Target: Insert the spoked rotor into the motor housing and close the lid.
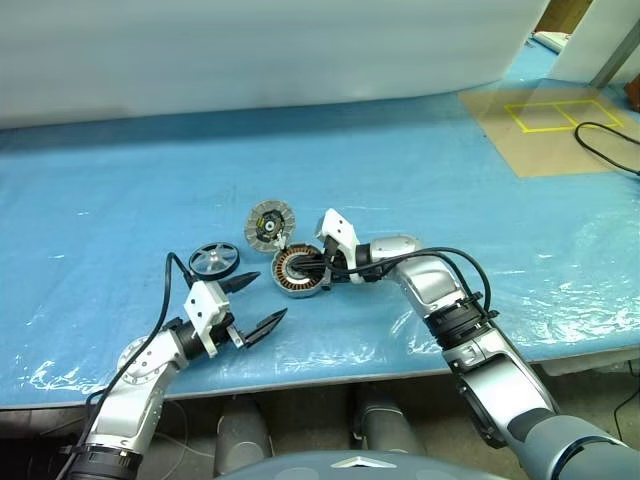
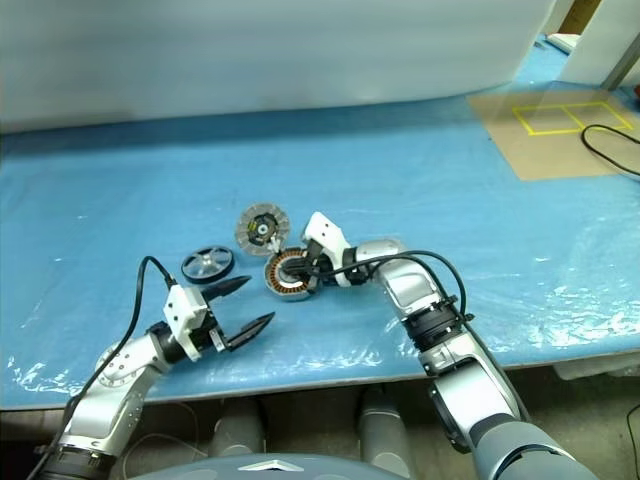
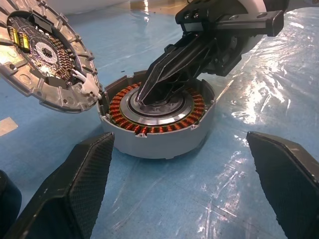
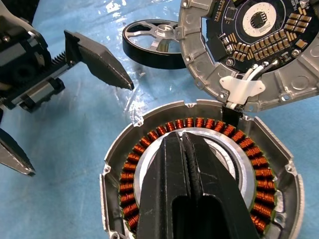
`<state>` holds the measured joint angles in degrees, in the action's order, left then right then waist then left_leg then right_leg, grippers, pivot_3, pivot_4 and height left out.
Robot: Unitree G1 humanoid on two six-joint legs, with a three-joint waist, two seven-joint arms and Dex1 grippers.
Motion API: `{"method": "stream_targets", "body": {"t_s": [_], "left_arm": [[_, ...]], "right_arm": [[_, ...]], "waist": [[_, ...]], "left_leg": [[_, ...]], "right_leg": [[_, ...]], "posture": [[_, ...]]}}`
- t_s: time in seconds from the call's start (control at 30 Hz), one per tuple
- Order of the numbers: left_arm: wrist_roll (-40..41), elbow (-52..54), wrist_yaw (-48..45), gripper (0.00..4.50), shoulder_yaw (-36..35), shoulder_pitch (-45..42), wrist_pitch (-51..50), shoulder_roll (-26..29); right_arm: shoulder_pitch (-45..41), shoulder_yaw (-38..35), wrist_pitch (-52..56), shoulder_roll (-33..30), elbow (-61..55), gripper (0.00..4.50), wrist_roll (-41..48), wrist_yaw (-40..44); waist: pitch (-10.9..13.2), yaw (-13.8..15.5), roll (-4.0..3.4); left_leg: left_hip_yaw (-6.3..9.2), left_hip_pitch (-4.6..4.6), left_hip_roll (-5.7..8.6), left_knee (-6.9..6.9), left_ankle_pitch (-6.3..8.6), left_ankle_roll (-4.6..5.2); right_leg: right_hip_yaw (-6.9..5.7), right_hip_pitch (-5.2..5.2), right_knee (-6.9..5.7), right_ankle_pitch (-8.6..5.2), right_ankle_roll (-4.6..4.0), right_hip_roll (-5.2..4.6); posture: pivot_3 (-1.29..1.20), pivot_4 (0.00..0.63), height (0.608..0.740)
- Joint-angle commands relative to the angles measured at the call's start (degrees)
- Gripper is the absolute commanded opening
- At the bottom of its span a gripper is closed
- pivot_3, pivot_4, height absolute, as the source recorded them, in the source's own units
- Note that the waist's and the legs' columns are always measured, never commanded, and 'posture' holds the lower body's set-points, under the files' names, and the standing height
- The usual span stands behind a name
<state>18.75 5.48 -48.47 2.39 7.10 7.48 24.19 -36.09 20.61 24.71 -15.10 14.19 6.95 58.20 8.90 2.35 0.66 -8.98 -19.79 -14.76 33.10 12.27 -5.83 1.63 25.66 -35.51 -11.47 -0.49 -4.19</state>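
The motor housing [image 1: 298,272] sits on the blue sheet, its copper windings [image 4: 149,144] ringing a silver inner ring. My right gripper [image 4: 183,142] is shut, empty, with its tips down in the housing's centre. Behind the housing the lid [image 1: 270,224] tilts up against the rim, circuit face showing, joined to it by a white connector [image 4: 242,87]. Left of the housing the spoked rotor [image 1: 213,259] lies flat and free. My left gripper [image 1: 268,297] is open, near the front edge just right of the rotor, and points at the housing [image 3: 157,119].
Blue plastic sheeting [image 1: 450,190] covers the table, whose front edge [image 1: 330,375] runs close under my arms. At the far right corner lies a brown board with yellow tape squares [image 1: 550,115] and a black cable [image 1: 605,140]. A pale wall [image 1: 250,50] stands behind.
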Motion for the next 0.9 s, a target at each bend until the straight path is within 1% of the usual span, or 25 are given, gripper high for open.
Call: {"method": "stream_targets", "body": {"t_s": [0.03,0.17,0.27,0.47,0.6,0.73,0.9], "left_arm": [[-0.18,1.20,-0.19,4.50,-0.15,-0.30,0.47,0.40],[-0.23,0.96,-0.23,4.50,-0.23,-0.30,0.57,0.53],[-0.27,1.04,-0.20,4.50,-0.22,-0.13,0.59,0.58],[-0.27,1.45,-0.10,4.50,-0.08,-0.35,0.17,0.66],[-0.23,1.93,-0.04,4.50,-0.02,-0.42,-0.33,0.76],[-0.21,2.23,0.00,4.50,-0.01,-0.37,-0.65,0.85],[-0.17,2.64,0.21,4.50,-0.01,-0.13,-0.84,0.81]], "right_arm": [[0.24,1.37,-2.68,-0.95,-0.13,0.03,-1.68,0.55],[1.68,2.44,-2.57,-2.16,-1.48,0.03,-0.56,3.88],[1.94,2.27,-2.41,-2.06,-1.72,0.03,-0.26,4.39],[1.46,1.92,-3.14,-1.37,-0.05,0.03,-1.41,2.28],[0.38,0.37,-3.31,0.44,1.07,0.03,-1.09,-1.00],[0.14,-2.37,1.76,1.98,-1.52,0.03,3.82,0.24],[0.52,-2.32,2.34,1.22,-2.25,0.03,4.36,1.39]], "waist": [[0.00,0.00,0.00],[0.00,0.00,0.00],[0.00,-0.02,0.00],[0.00,-0.03,0.00],[0.00,-0.08,0.01],[0.00,-0.10,0.00],[0.00,-0.03,0.00]], "left_leg": [[0.00,0.00,0.00,0.00,0.00,0.00],[0.00,0.01,0.00,0.00,0.00,0.00],[0.00,0.01,0.00,0.00,0.00,0.01],[0.00,0.02,0.00,0.00,0.00,0.01],[0.00,0.03,0.00,0.00,0.00,0.01],[0.00,0.04,-0.02,-0.02,0.00,0.01],[0.00,0.03,0.00,-0.02,0.00,0.00]], "right_leg": [[0.00,0.00,0.00,0.00,0.00,0.00],[0.00,-0.01,0.00,0.00,0.00,0.00],[0.01,-0.01,0.00,0.00,0.00,0.00],[0.01,-0.01,-0.02,0.00,0.00,0.00],[0.02,-0.01,-0.02,0.00,0.00,0.00],[0.02,-0.01,-0.05,0.00,0.00,0.00],[0.00,0.00,0.06,0.00,0.00,0.00]], "posture": [[0.00,0.150,0.740],[0.00,0.150,0.740],[0.00,0.150,0.740],[0.00,0.150,0.740],[0.00,0.150,0.740],[0.00,0.150,0.740],[0.00,0.150,0.740]]}}
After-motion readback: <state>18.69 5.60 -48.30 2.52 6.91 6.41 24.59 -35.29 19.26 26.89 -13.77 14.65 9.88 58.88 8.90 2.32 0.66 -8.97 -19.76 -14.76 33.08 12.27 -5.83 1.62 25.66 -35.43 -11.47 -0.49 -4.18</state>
